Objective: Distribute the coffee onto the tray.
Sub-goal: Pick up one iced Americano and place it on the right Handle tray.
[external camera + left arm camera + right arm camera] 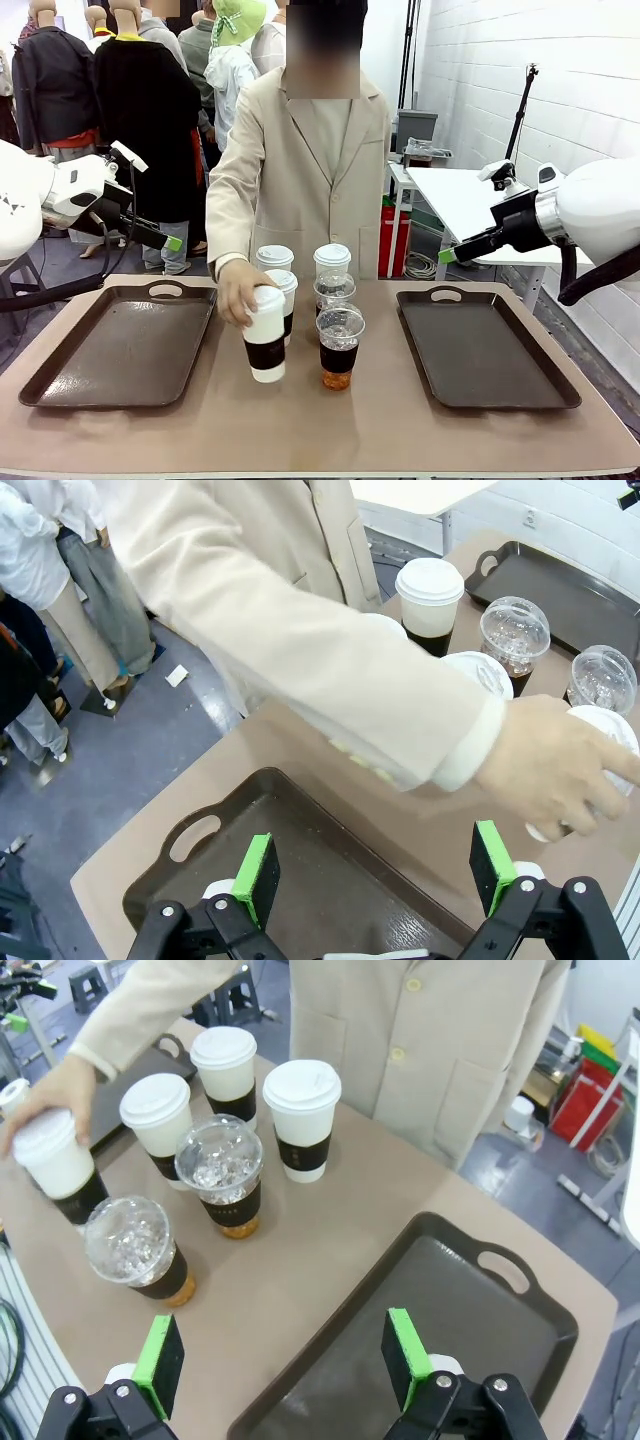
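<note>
Six coffee cups stand grouped at the table's middle. A person's hand [232,290] grips the front white lidded cup [265,345], tilting it slightly. Three more white cups with brown sleeves [274,258] [286,284] [332,257] stand behind it. Two clear dome-lidded cups [339,347] [334,293] hold amber liquid. My left gripper [170,242] hangs open above the left tray [120,350], its green pads [258,878] wide apart. Over by the right tray [480,350], my right gripper [448,256] is open too, with its pads [404,1352] above the tray's near corner [450,1290].
Both dark brown trays are bare and have handle cut-outs at their far ends. The person in a beige coat stands at the far edge, one sleeve [330,660] reaching across the left wrist view. A white side table [450,200] sits behind at the right.
</note>
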